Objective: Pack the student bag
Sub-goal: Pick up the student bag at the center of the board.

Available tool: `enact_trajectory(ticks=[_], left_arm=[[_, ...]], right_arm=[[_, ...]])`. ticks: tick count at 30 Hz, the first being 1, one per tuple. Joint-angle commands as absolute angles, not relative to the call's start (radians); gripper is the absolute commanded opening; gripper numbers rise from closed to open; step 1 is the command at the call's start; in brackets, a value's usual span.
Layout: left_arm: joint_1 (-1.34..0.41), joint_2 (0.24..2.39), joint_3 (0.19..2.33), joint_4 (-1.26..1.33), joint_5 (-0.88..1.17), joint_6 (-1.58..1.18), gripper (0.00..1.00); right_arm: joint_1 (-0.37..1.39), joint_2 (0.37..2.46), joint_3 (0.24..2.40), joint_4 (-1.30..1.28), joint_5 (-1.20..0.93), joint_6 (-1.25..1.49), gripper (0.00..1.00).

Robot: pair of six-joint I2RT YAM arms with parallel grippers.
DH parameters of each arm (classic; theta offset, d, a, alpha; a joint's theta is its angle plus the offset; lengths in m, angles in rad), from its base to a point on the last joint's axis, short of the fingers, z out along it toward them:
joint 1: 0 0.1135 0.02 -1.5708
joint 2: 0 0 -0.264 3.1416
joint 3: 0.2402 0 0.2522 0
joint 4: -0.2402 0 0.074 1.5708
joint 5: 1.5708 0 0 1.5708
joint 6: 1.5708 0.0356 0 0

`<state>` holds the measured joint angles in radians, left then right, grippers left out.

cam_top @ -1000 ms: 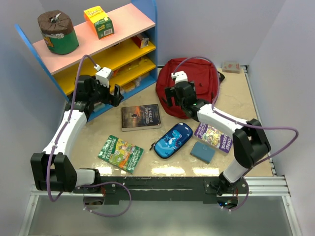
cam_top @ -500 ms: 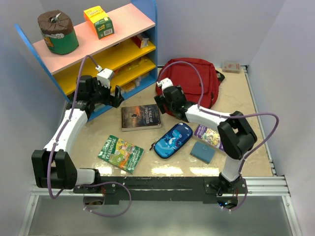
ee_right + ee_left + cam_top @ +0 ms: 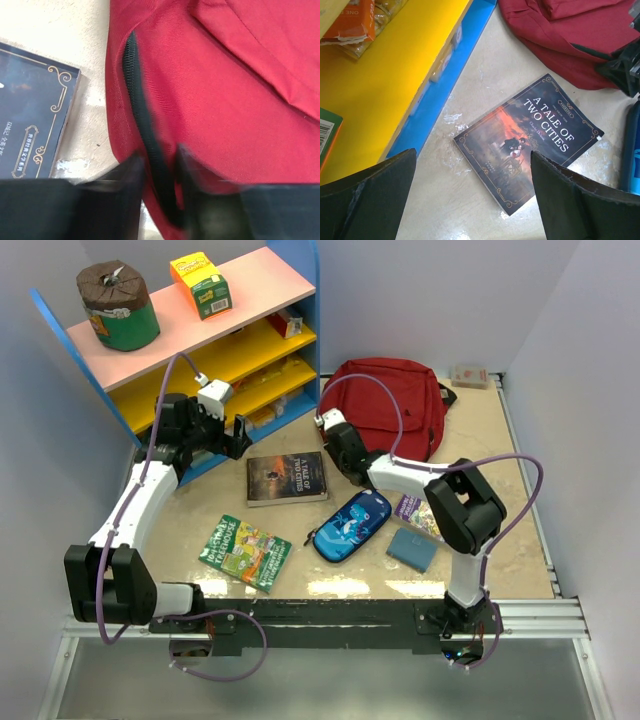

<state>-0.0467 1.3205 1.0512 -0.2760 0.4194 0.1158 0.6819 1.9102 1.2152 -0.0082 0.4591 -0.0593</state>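
Well, nothing looks packed yet. Right gripper [image 3: 160, 155] sits at the left zipper [image 3: 135, 90] of the student bag [image 3: 390, 400], grip unclear; left gripper [image 3: 471, 155] wide open.

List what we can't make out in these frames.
1. Whether the right gripper is shut: in the right wrist view, blur smears the fingers straddling the black zipper; in the top view it is too small.
2. Whether the student bag is open or zipped: too small in the top view, and the right wrist view shows only part of it.
3. The purple book: the right arm covers part of it in the top view.
4. The blue pencil case: cut by the right edge of the left wrist view.
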Motion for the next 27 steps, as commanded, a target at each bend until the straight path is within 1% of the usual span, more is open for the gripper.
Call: enact_trajectory(ticks=[1,2,3,9,15,21,27], left_arm=[[-0.046,1.309,1.062,-0.262,0.442,0.103,1.00],[-0.046,1.305,1.057,-0.261,0.443,0.103,1.00],[-0.046,1.307,1.051,-0.261,0.437,0.103,1.00],[-0.046,1.302,1.022,-0.267,0.439,0.104,1.00],[-0.046,1.282,0.982,-0.256,0.440,0.106,1.00],[-0.046,1.269,0.974,-0.259,0.434,0.112,1.00],[-0.046,1.259,0.983,-0.273,0.430,0.120,1.00]], right_arm=[[0.684,1.856,1.230,0.040,0.506,-0.069,0.17],[0.684,1.844,1.238,0.052,0.532,-0.077,0.02],[0.684,1.821,1.242,0.057,0.549,-0.098,0.00],[0.686,1.675,1.276,0.144,0.663,-0.230,0.00],[0.713,1.536,1.341,0.107,0.667,-0.293,0.00],[0.892,1.440,1.330,0.017,0.747,-0.347,0.00],[1.144,1.396,1.221,-0.090,0.831,-0.246,0.00]])
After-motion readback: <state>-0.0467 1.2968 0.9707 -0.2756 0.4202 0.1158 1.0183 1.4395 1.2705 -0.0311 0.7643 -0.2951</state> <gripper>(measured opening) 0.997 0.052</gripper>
